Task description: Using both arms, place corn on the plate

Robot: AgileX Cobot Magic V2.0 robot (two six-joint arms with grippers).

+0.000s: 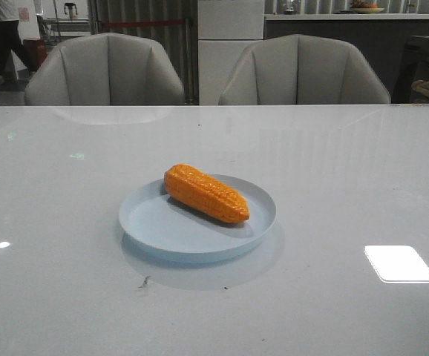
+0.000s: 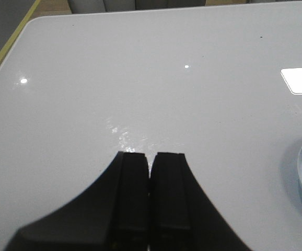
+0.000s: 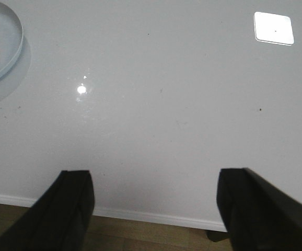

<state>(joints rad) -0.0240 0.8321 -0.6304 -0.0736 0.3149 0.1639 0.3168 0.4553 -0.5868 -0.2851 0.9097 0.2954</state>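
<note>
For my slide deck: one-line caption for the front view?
Orange corn lying diagonally across a pale blue plate on a glossy white table.

A glossy white table [image 1: 348,170] carries the pale blue plate [image 1: 155,226].

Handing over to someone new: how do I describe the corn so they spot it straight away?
Look at the white table in front of the two grey chairs; near its middle sits a pale blue plate. The corn lies on it diagonally, a glossy orange bumpy cob, the only brightly coloured thing there.
</note>
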